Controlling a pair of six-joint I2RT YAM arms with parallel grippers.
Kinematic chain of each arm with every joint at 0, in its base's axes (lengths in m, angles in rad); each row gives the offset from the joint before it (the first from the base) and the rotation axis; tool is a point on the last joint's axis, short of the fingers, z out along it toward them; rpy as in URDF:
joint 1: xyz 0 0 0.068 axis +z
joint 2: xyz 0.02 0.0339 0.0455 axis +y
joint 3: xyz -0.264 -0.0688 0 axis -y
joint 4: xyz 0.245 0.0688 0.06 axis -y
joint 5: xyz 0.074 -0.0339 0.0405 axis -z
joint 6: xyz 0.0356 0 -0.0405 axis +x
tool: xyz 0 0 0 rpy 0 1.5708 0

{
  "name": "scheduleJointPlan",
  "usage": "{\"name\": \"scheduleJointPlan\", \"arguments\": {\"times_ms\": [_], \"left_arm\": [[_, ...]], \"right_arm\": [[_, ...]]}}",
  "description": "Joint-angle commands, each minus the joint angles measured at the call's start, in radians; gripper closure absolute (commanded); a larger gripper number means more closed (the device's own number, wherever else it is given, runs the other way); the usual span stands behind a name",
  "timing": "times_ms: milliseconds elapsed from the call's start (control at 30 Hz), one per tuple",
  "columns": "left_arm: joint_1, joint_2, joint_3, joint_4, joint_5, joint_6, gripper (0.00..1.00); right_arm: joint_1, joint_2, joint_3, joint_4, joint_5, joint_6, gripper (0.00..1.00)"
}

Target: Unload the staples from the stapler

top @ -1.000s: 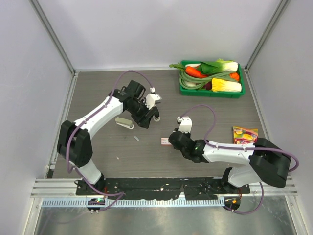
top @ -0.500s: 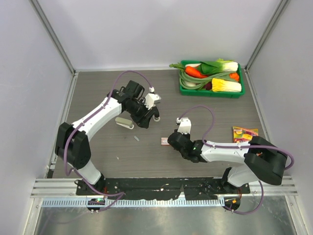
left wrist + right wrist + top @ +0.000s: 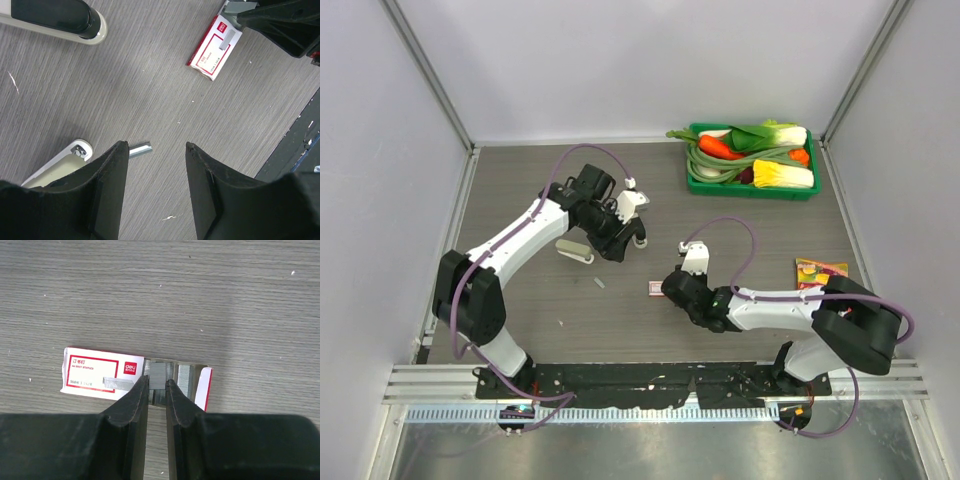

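Observation:
The stapler (image 3: pixel 574 250) lies on the table left of my left gripper (image 3: pixel 617 243). In the left wrist view a beige-and-black part of a second stapler (image 3: pixel 55 22) shows at top left and a white end of the first at lower left. A short silvery staple strip (image 3: pixel 140 149) lies on the table by my left fingertip, also seen from above (image 3: pixel 599 283). My left gripper (image 3: pixel 155 146) is open and empty above the table. My right gripper (image 3: pixel 157 382) is shut on a grey block of staples (image 3: pixel 160 373) at the open end of the pink-and-white box (image 3: pixel 95 372).
The staple box (image 3: pixel 657 289) lies mid-table at my right gripper (image 3: pixel 670 287). A green tray (image 3: pixel 692 177) of toy vegetables stands at the back right. A yellow-and-red packet (image 3: pixel 820 275) lies at the right. Small specks dot the table.
My right arm has shifted slightly left at the staple box. My left arm has hardly moved.

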Motion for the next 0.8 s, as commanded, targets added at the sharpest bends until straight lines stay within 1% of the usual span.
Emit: {"name": "scheduleJointPlan", "arguments": {"times_ms": [0, 267, 367, 500, 767], "left_arm": [[-0.001, -0.038, 0.001, 0.016, 0.005, 0.007, 0.47], [-0.003, -0.039, 0.001, 0.013, 0.005, 0.010, 0.47], [-0.001, -0.039, 0.003, 0.012, 0.005, 0.010, 0.47], [-0.001, -0.042, 0.006, 0.009, 0.009, 0.008, 0.47], [-0.003, -0.047, 0.007, 0.001, 0.014, 0.013, 0.47]], "right_arm": [[0.000, 0.013, 0.003, 0.046, 0.026, -0.008, 0.99], [0.002, 0.028, 0.007, 0.043, 0.009, -0.011, 0.98], [0.000, 0.038, 0.007, 0.048, -0.003, -0.013, 0.94], [0.002, 0.050, 0.017, 0.040, -0.005, -0.011, 0.85], [0.011, 0.054, 0.024, 0.039, -0.026, -0.022, 0.74]]}}
